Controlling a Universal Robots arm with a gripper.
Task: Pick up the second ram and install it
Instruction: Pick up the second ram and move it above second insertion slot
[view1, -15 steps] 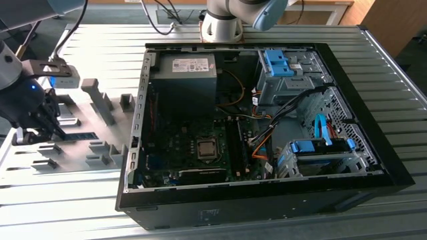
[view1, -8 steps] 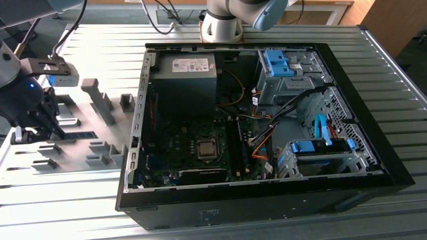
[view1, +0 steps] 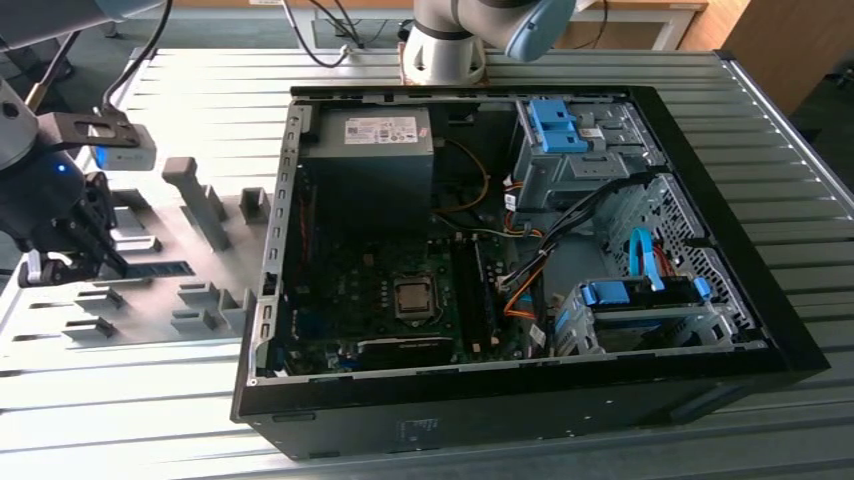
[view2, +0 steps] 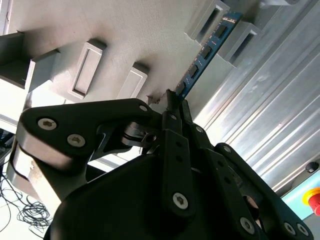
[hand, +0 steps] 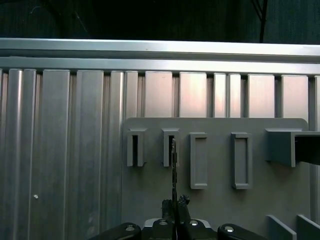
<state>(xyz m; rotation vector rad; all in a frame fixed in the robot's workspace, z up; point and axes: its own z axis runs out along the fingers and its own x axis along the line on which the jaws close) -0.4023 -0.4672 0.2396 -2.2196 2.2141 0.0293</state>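
The second ram (view2: 205, 49) is a thin blue board with dark chips. It is held clear of two grey slotted blocks (view2: 244, 37) on the fixture plate (view2: 130, 35). In the exterior view the second ram (view1: 160, 267) lies as a dark strip at that view's left, beside the open computer case (view1: 747, 300). My gripper (view2: 175, 100) has its black fingers pressed together on the near end of the stick. In the first wrist view the second ram (hand: 173, 165) shows edge-on, running from the gripper (hand: 175, 206) out above the plate. The gripper (view1: 107, 262) is low over the plate.
More grey fixture blocks (view1: 200, 205) stand on the plate around the gripper. The case holds a motherboard (view1: 400, 290) with long memory slots (view1: 470, 290), a power supply (view1: 374, 150), blue drive brackets (view1: 641, 292) and cables. Ribbed aluminium table (view1: 134, 410) surrounds everything.
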